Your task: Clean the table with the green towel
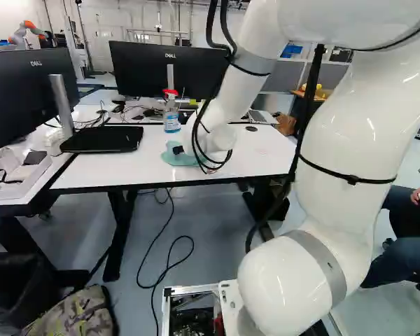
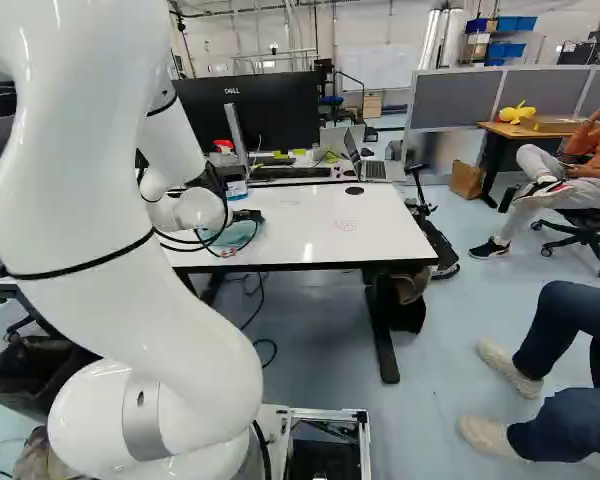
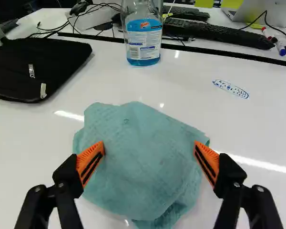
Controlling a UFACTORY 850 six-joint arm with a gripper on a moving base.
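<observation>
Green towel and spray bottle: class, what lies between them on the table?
Between the green towel and the spray bottle, the wrist view shows only bare white tabletop.

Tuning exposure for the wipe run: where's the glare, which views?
Wrist view: bright streaks on the glossy white tabletop, either side of the crumpled blue-green cloth towel. Right base view: small bright patch near the tabletop's front edge. Left base view: highlights on the shiny white arm.
</observation>
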